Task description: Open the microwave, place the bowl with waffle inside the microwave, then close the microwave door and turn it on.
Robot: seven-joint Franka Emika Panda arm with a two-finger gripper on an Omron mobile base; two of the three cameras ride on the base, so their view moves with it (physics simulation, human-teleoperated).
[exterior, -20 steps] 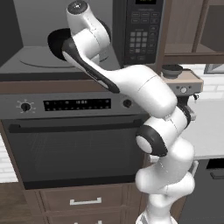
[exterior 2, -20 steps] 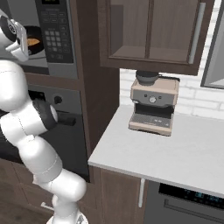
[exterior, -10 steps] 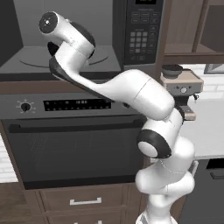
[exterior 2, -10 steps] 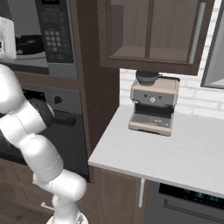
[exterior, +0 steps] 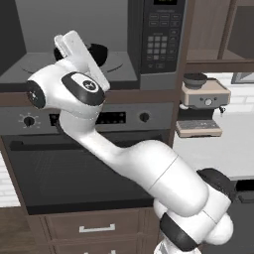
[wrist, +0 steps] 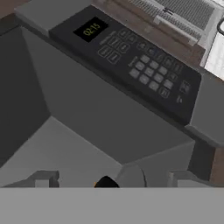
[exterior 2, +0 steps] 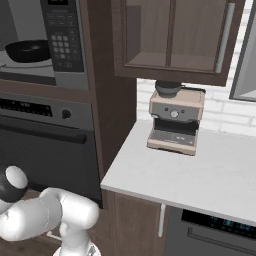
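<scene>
Matt grey microwave, seemingly plastic keypad; glossy black bowl with waffle; dark wood cabinet.

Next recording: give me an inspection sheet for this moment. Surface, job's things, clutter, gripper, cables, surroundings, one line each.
Surface: light counter right of the oven column, carrying the coffee machine.
Job's things: microwave cavity exposed; bowl with waffle sits inside on the turntable; keypad panel beside it, its display lit in the hand view; microwave door not made out.
Clutter: beige coffee machine with a small dark cup on top.
Gripper: gripper in front of the cavity, nothing held; jaws' spread not clear in the frames.
Cables: nothing seen.
Surroundings: black oven with knobs below the microwave, drawer under it, wooden wall cabinets, white brick wall.
</scene>
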